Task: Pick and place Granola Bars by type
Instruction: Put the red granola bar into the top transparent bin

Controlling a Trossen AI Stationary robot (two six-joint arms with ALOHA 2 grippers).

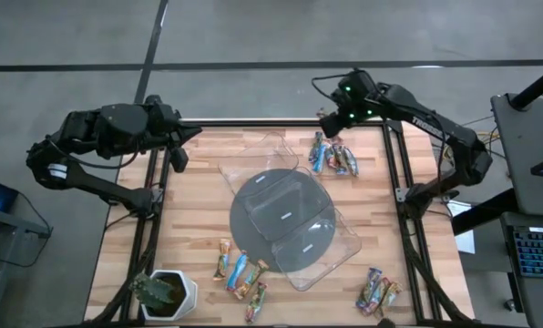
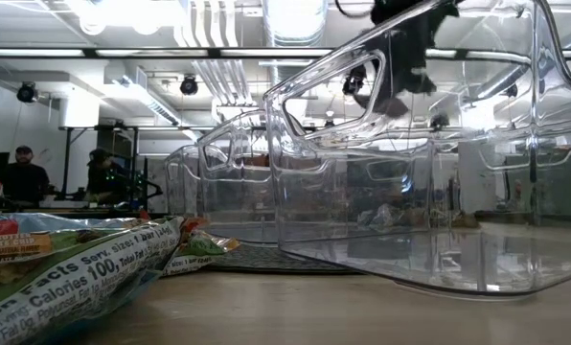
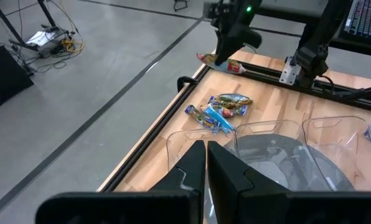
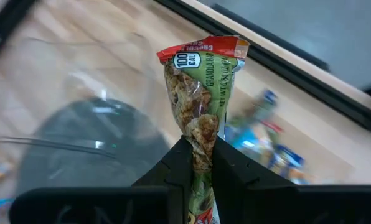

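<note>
Granola bars lie in three loose piles on the wooden table: a far pile (image 1: 333, 157) (image 3: 221, 109), a near pile (image 1: 240, 273) and a near-right pile (image 1: 378, 292). My right gripper (image 1: 330, 124) (image 4: 201, 146) hangs over the table's far edge, just beyond the far pile, shut on a green bar (image 4: 201, 93) with a red end. My left gripper (image 1: 180, 155) (image 3: 206, 155) waits at the far-left edge, shut and holding nothing. My right gripper pinches the green bar between its two fingers at a spot partway along its length (image 4: 199, 134). The red-tipped end (image 4: 204, 50) sticks out past the fingertips. The fingers come from above, and the bar (image 3: 226, 63) is lifted clear of the table.
Clear plastic trays (image 1: 258, 159) (image 1: 331, 246) rest on and around a grey disc (image 1: 281, 219) at the table's middle. A white-potted plant (image 1: 167, 293) stands at the near-left corner. Black frame rails run along the table's edges. People stand in the room behind.
</note>
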